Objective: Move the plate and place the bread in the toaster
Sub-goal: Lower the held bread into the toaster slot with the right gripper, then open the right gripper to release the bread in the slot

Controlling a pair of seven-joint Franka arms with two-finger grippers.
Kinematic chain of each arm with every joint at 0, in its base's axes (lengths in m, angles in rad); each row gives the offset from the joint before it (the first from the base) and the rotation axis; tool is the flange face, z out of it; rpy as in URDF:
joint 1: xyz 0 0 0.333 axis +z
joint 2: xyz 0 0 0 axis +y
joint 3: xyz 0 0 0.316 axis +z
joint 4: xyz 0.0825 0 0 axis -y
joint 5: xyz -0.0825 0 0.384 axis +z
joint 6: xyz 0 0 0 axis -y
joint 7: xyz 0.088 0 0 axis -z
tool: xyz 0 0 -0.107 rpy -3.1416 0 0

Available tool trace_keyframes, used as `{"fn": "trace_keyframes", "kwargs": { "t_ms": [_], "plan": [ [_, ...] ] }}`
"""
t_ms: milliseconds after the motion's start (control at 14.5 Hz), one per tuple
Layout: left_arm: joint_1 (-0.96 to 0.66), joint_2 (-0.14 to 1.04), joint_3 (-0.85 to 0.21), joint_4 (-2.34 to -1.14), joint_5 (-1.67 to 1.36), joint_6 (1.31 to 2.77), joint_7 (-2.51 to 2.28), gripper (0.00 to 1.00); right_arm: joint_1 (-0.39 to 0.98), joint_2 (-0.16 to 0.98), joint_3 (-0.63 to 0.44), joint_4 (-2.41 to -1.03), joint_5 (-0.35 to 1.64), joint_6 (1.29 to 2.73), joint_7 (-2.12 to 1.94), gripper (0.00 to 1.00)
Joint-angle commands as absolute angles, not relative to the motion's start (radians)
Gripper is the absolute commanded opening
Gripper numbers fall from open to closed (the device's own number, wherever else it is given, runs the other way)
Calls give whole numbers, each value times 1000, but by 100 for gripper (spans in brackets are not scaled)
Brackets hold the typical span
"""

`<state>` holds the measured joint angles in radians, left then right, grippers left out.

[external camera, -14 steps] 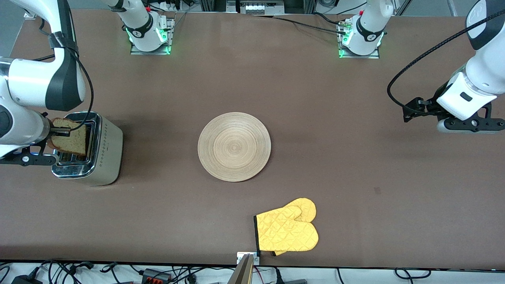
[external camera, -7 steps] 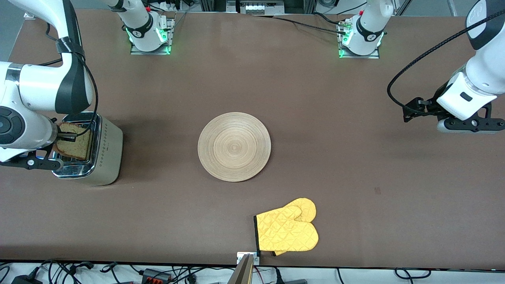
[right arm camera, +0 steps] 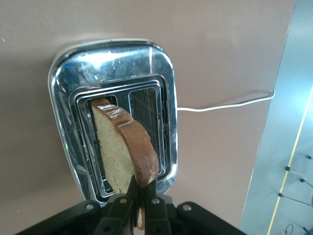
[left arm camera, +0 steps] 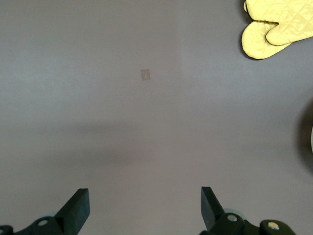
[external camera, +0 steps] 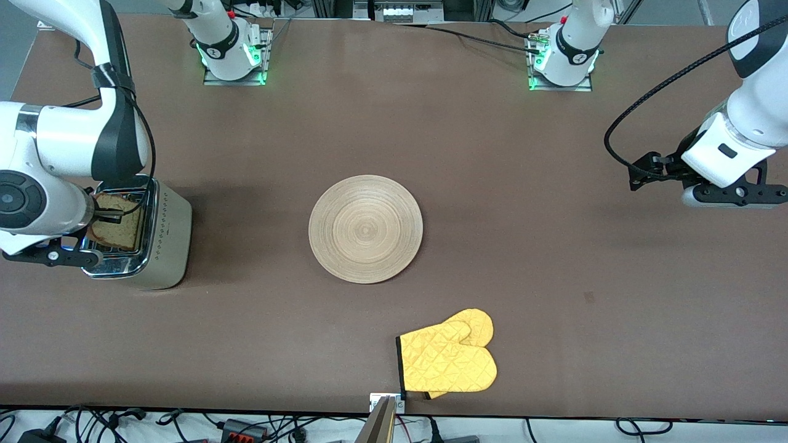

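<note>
Even, fairly bright overhead light fills all 3 views. On the table [external camera: 492,184] soft, diffuse shadows lie under the plate [external camera: 365,229] and beside the toaster [external camera: 161,237], with a darker band along the table's near edge. Green indicator lights glow at the 2 arm bases. In the right wrist view the toaster's chrome top [right arm camera: 112,63] throws white glare. The left wrist view is pale and washed out, with a faint blurred shadow across the table; the mitt [left arm camera: 276,22] looks overexposed.

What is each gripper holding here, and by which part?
Right gripper pinches the bread by its top crust edge, over the toaster. Left gripper holds nothing.
</note>
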<state>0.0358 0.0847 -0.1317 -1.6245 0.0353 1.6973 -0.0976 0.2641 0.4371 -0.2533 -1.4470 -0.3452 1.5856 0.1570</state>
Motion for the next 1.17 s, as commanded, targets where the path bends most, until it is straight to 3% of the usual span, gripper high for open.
{"fn": "trace_keyframes", "kwargs": {
  "t_ms": [0, 276, 414, 483, 897, 1103],
  "plan": [
    [40, 74, -130, -1623, 34, 1695, -92, 100, 264, 426, -250, -1479, -353, 1591, 178, 0],
    [81, 80, -120, -1623, -41, 1695, -91, 100, 262, 431, -250, -1500, -336, 1600, 179, 2],
    [98, 81, -120, -1623, -64, 1695, -87, 100, 249, 446, -250, -1500, -328, 1620, 178, 80],
    [97, 81, -120, -1623, -64, 1697, -74, 100, 238, 448, -250, -1500, -312, 1631, 178, 100],
    [98, 81, -129, -1623, -57, 1698, -48, 100, 248, 403, -249, -1430, -216, 1631, 161, 100],
    [98, 81, -129, -1623, -57, 1698, -48, 100, 249, 402, -255, -1349, -62, 1620, 152, 100]
  ]
}}
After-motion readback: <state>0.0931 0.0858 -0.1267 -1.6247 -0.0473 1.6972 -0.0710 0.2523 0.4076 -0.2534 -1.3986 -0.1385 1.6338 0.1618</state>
